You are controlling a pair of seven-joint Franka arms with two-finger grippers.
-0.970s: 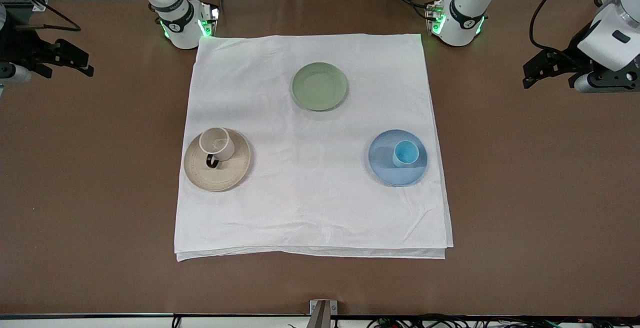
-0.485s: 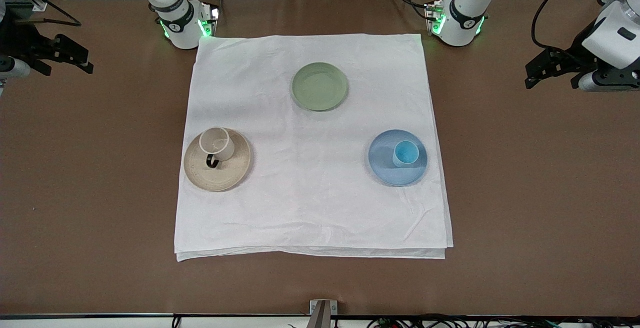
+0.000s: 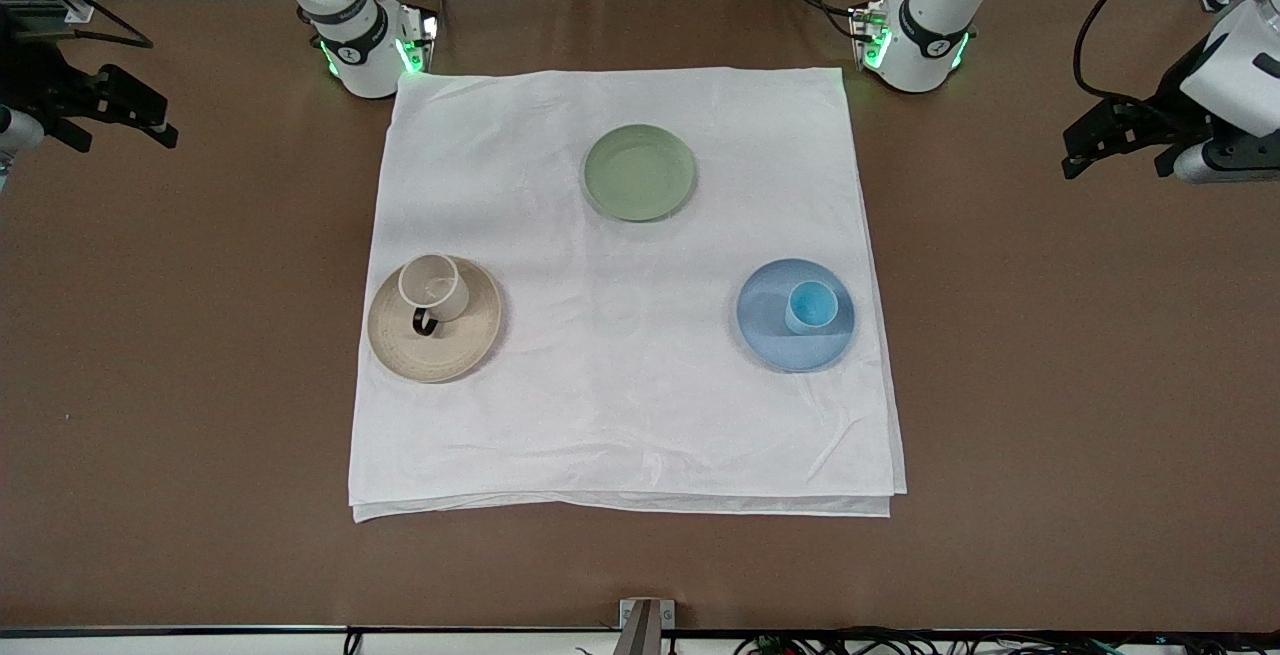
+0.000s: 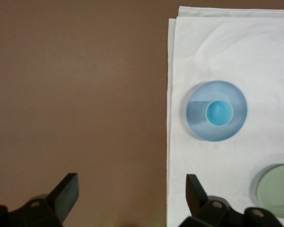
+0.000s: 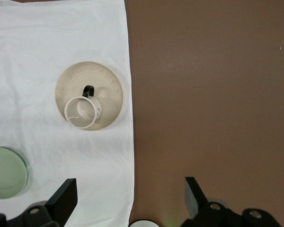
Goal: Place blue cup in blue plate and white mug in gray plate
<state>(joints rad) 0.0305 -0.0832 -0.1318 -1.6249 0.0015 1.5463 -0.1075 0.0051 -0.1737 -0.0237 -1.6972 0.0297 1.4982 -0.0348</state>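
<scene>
Now both the left gripper [image 4: 130, 196] and right gripper [image 5: 130, 196] hang wide open over bare table.

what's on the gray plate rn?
The white mug stands upright on the gray plate, its handle over the plate's middle. The plate surface under the mug is hidden.
</scene>
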